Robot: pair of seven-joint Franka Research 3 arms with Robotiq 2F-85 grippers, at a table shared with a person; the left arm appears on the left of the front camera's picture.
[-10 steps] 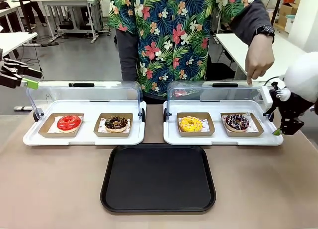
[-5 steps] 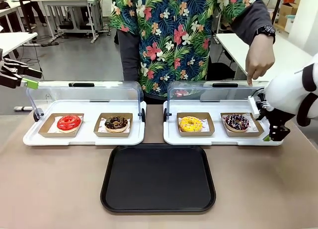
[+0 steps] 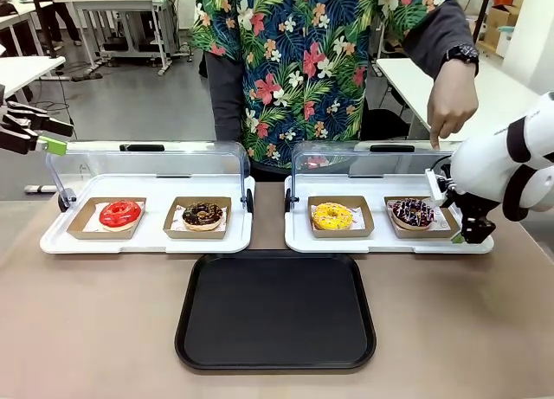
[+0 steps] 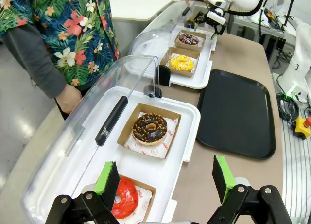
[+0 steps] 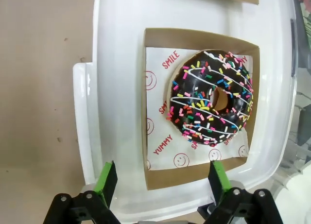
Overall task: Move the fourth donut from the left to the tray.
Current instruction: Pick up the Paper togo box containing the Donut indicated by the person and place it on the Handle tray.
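While the left hand [image 4: 165,174] hangs spread, the right hand [image 5: 162,178] gapes near the fourth donut [image 5: 194,112].

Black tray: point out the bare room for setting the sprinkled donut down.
The black tray is bare rim to rim. Tabletop either side of it is free too. Crowded: the right display tray, with the right gripper at the sprinkled donut.

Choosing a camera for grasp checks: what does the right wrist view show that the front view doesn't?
Right wrist view: SMILE and YUMMY print on the paper liner under the chocolate sprinkled ring donut. Front view: the large black rectangular plastic tray, the red donut, crumbed donut, yellow donut, the person's pointing hand. Both: that donut in its brown cardboard holder, the robot's right hand open nearby.
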